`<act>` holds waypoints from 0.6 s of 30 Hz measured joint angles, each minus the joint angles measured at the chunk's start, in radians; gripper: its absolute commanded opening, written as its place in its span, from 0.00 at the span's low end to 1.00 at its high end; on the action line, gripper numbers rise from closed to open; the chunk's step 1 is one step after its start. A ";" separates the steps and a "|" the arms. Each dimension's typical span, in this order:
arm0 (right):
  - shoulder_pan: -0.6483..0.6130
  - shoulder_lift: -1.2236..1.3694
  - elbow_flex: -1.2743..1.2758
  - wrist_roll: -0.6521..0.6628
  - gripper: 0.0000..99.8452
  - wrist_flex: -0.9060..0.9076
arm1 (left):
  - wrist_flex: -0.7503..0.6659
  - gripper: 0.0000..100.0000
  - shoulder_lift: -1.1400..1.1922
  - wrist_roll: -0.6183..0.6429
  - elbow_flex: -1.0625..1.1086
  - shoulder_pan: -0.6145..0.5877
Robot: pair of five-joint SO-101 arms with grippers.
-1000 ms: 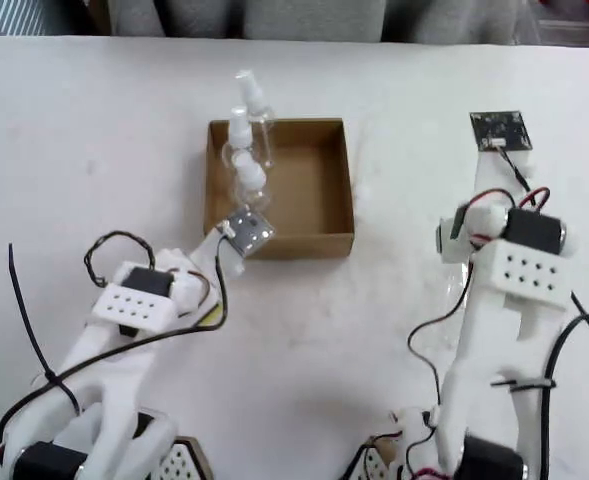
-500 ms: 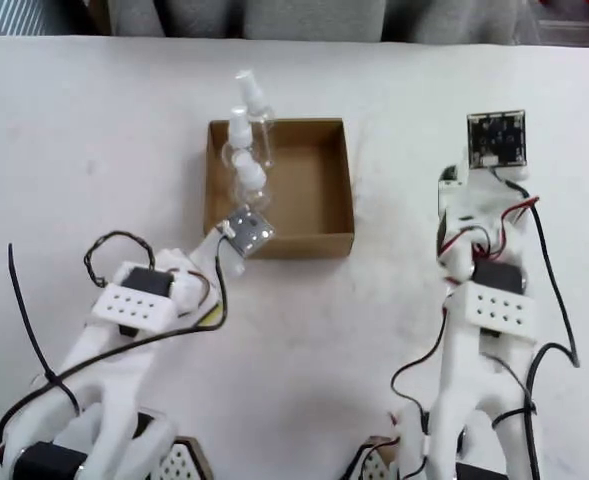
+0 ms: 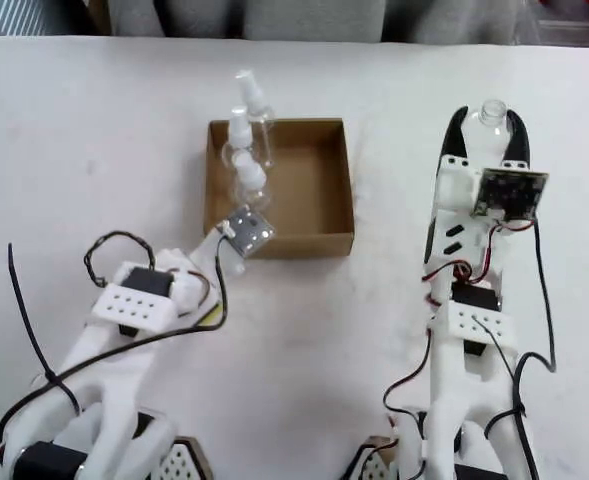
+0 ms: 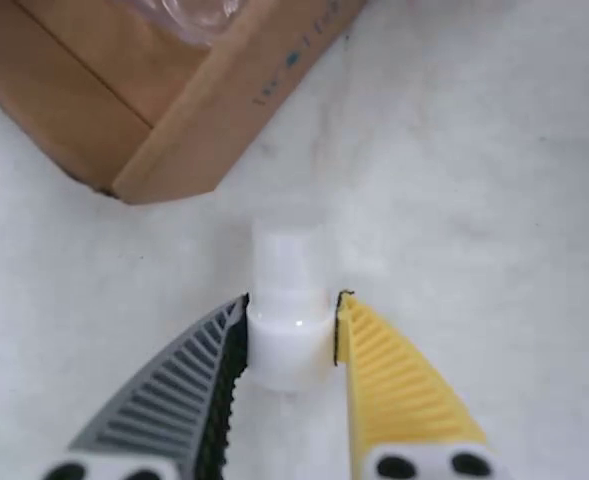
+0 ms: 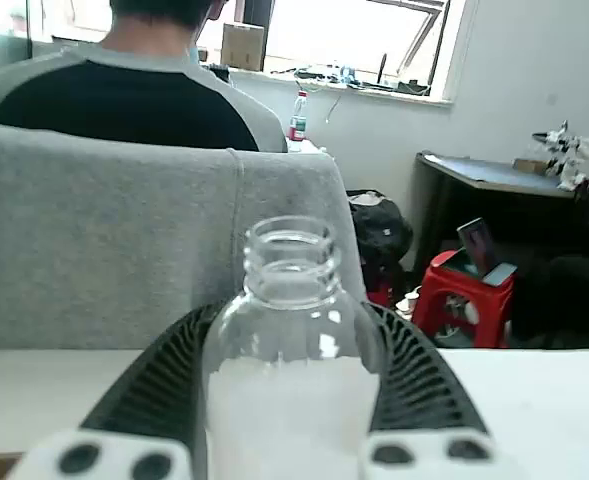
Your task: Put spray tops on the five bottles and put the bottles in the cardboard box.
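The cardboard box (image 3: 324, 185) stands at the table's middle, and the clear bottles with white spray tops (image 3: 246, 165) lie along its left side. One of them (image 3: 250, 92) pokes out over the far wall. My left gripper (image 4: 289, 310) rests at the box's near left corner (image 4: 174, 110), shut on a white spray top (image 4: 289, 335) that stands on the table. To the right of the box, my right gripper (image 3: 487, 125) is shut on an upright clear bottle (image 3: 492, 110) with an open, uncapped neck (image 5: 289, 245). Its black fingers (image 5: 159, 385) hug both sides of the bottle.
The white table (image 3: 94, 130) runs wide to the left of the box. Grey chair backs (image 5: 124, 240) line its far edge. Loose black cables (image 3: 19, 300) hang beside the left arm, and red and black wires (image 3: 444, 275) run along the right arm.
The right arm has drawn back toward the near side of the table and tipped its wrist up, bringing its gripper and the upright bottle into sight. The left arm has kept still.
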 measured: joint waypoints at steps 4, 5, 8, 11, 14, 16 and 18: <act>-0.040 -0.034 0.054 -0.052 0.02 0.000 | 0.000 0.08 0.000 0.000 0.000 0.000; -0.057 -0.063 0.081 -0.055 0.02 0.000 | 0.000 0.08 0.000 0.000 0.000 0.000; -0.147 -0.190 0.186 -0.057 0.02 0.000 | 0.000 0.08 0.000 0.000 0.000 0.000; -0.258 -0.367 0.285 -0.057 0.02 0.041 | 0.000 0.08 0.000 0.000 0.000 0.000; -0.376 -0.562 0.307 -0.064 0.02 0.206 | 0.000 0.08 0.000 0.000 0.000 0.000; -0.439 -0.683 0.307 -0.066 0.02 0.345 | 0.000 0.08 0.000 0.000 0.000 0.000; -0.512 -0.793 0.307 -0.066 0.02 0.474 | 0.000 0.08 0.000 0.000 0.000 0.000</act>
